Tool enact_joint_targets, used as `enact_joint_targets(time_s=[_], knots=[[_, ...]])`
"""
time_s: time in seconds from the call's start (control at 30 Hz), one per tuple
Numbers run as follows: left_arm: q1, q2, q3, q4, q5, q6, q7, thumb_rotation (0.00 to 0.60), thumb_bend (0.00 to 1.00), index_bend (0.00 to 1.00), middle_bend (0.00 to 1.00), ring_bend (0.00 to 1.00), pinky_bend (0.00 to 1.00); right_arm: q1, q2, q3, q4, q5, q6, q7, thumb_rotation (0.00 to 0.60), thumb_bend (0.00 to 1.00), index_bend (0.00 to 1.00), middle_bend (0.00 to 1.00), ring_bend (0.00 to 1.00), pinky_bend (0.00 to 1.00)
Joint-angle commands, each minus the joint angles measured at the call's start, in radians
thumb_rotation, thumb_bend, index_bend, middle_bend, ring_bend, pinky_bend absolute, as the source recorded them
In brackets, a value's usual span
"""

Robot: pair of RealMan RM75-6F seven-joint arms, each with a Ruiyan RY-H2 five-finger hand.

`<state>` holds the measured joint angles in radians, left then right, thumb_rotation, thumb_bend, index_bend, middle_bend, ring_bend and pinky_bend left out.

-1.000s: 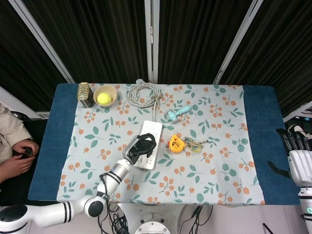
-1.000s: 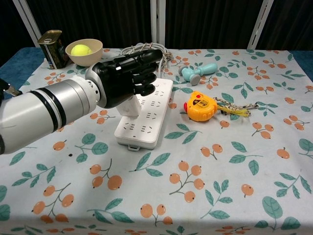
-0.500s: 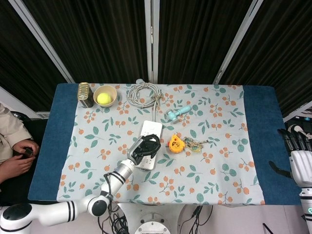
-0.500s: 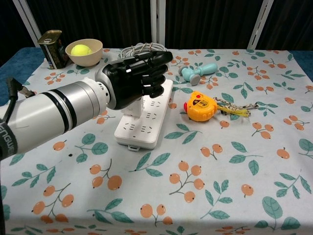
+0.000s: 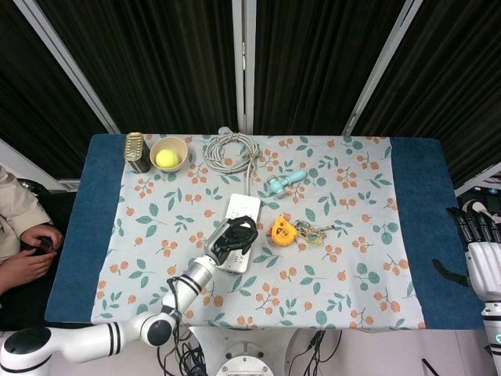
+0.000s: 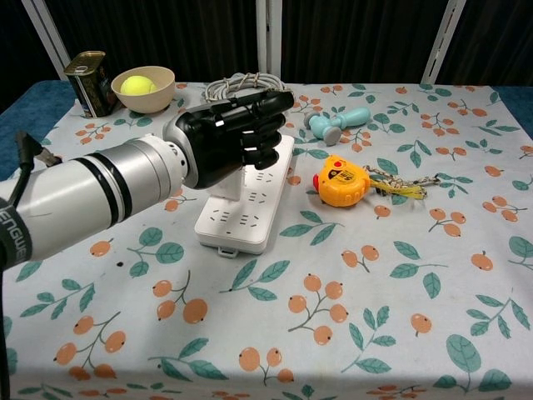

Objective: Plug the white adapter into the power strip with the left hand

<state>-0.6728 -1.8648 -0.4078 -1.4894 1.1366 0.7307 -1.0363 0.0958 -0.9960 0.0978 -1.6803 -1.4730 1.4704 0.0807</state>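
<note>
One left hand [image 6: 229,137] grips one white adapter [image 6: 223,186] on one power strip [image 6: 246,193]. Beside the strip, one tape measure [image 6: 342,181]. One right hand [image 5: 479,247] hangs open.

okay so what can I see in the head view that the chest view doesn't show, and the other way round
Only the head view shows the right hand, fingers apart, holding nothing, off the table's right edge, and a seated person at far left. Only the chest view shows the white adapter under the left hand, its base at the power strip; whether it is seated cannot be told. Both show the left hand, the strip, the yellow tape measure, the bowl with the ball, the tin and the coiled cable.
</note>
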Motion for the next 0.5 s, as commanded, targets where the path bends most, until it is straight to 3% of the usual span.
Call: enact_joint_targets(time_s=[0.03, 0.23, 0.5], knots=[[0.002, 0.000, 0.000, 0.003, -0.002, -0.005, -0.001, 0.600, 0.42, 0.76, 0.83, 0.77, 0.80, -0.001, 0.000, 0.000, -0.001, 0.000, 0.001, -0.001, 0.600, 0.12, 0.07, 0.09, 0.00, 0.00], [0.012, 0.003, 0.001, 0.001, -0.003, -0.011, -0.008, 0.600, 0.42, 0.76, 0.83, 0.77, 0.80, -0.001, 0.000, 0.000, -0.004, 0.000, 0.001, -0.004, 0.600, 0.12, 0.07, 0.09, 0.00, 0.00], [0.031, 0.060, -0.057, -0.071, 0.073, 0.053, -0.031, 0.600, 0.42, 0.75, 0.79, 0.73, 0.78, -0.004, 0.004, 0.000, -0.006, -0.003, 0.007, -0.003, 0.600, 0.12, 0.07, 0.09, 0.00, 0.00]])
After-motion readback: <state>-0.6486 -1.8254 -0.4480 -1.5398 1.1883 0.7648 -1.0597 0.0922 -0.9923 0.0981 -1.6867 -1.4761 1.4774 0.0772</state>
